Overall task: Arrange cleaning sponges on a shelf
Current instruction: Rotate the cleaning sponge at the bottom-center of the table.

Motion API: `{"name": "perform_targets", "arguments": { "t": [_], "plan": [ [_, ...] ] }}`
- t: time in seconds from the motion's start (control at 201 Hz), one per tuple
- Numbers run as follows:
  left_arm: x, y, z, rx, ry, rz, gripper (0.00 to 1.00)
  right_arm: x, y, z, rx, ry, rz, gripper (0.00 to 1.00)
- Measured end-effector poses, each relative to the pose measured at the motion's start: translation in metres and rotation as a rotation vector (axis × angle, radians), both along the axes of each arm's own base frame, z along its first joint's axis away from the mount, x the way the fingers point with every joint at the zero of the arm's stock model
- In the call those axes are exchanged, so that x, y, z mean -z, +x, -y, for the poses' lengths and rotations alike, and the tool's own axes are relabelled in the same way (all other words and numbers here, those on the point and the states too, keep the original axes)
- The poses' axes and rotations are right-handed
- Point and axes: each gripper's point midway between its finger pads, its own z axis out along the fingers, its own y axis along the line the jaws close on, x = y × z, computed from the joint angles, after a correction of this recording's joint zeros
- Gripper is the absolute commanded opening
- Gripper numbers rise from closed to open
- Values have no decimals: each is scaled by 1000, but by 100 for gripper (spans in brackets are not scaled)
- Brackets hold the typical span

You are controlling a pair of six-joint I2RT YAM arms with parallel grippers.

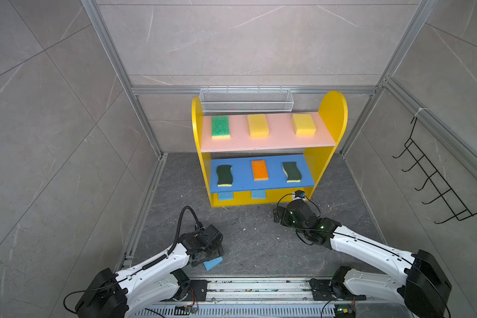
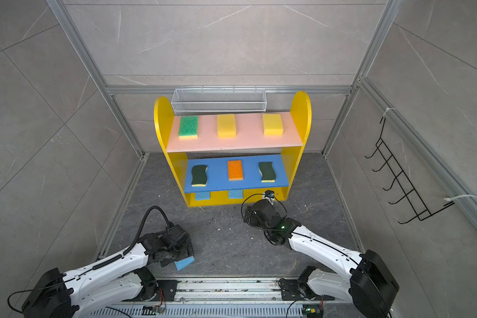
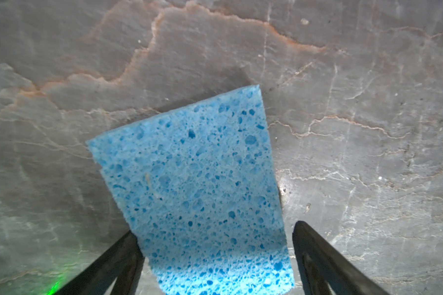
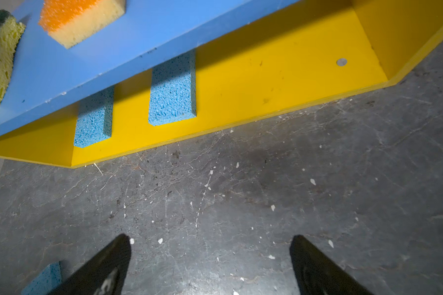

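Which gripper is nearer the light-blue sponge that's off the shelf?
Left. The left gripper straddles the sponge, jaws open; the right gripper hangs apart, near the shelf base.

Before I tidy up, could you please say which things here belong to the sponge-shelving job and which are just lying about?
Job: wooden shelf; loose light-blue sponge; eight shelved sponges.
Lying about: white wire mesh basket; black wire hook rack.

Enclosure of grey veined wall tiles (image 1: 245,41) framed by aluminium posts (image 1: 114,60). Dark stone floor (image 1: 259,242), flecked white, at lower centre. White wire mesh basket (image 1: 245,100) on the back rail, centre; black wire hook rack (image 1: 436,173) on the side wall at right. Even, diffuse lighting.
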Motion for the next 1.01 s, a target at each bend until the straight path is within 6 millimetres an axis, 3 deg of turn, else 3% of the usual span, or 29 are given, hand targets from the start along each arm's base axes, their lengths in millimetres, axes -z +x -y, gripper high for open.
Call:
{"name": "perform_targets", "arguments": {
  "t": [0.393, 1.006],
  "plan": [
    [5, -1, 3, 40, 68, -19, 90, 10, 2, -2, 0, -24, -27, 99],
    [6, 16, 23, 126, 118, 8, 86, 2, 12, -10, -2, -24, -20, 99]
  ]
}}
